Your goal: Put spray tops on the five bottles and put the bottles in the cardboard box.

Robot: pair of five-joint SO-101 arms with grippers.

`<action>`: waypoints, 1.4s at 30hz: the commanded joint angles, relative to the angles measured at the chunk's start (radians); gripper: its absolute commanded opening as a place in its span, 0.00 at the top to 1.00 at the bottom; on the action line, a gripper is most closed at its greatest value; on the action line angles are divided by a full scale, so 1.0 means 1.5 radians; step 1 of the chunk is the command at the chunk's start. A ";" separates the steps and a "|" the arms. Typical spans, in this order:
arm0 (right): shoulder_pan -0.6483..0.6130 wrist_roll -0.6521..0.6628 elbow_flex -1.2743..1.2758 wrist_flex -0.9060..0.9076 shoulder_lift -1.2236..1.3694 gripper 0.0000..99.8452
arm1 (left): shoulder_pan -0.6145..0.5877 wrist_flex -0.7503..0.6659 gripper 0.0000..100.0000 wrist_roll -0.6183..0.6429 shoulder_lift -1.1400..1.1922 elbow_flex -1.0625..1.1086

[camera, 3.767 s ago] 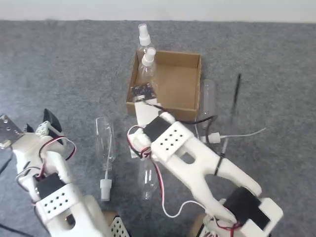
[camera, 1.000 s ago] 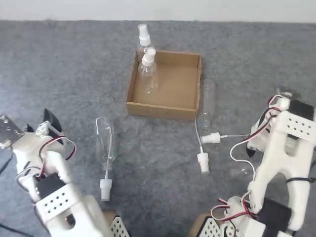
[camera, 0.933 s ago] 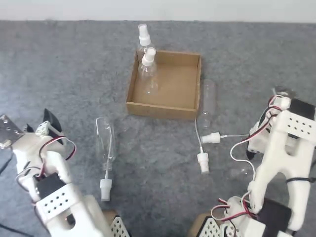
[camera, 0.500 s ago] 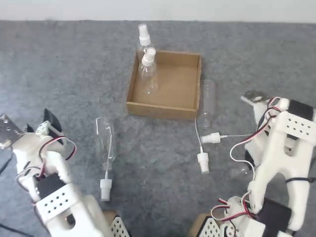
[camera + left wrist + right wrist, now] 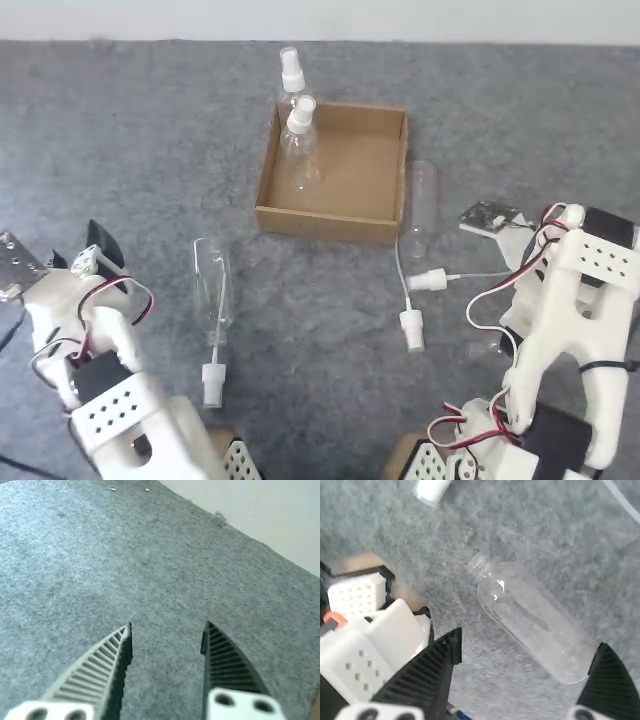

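Grey carpet holds bottle beneath spread right claw.

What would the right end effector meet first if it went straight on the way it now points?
The right end effector would probably meet the uncapped bottle lying on the carpet; depth is unclear.

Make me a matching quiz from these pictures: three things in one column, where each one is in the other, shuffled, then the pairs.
Things
1. left tool
2. right tool
3. cardboard box

Places
a. holds a standing bottle with its spray top on
b. open above bare carpet
c. open above a lying bottle with no top

Pairs: 1-b, 2-c, 3-a
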 commanded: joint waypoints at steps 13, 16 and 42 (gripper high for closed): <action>0.010 0.242 0.056 -0.039 -0.030 0.64 | 0.002 -0.023 0.78 0.004 -0.009 -0.007; 0.010 0.242 0.092 -0.090 -0.030 0.64 | 0.002 -0.023 0.78 0.004 -0.009 -0.007; 0.026 0.180 0.220 -0.370 -0.037 0.84 | 0.003 -0.023 0.78 0.004 -0.009 -0.006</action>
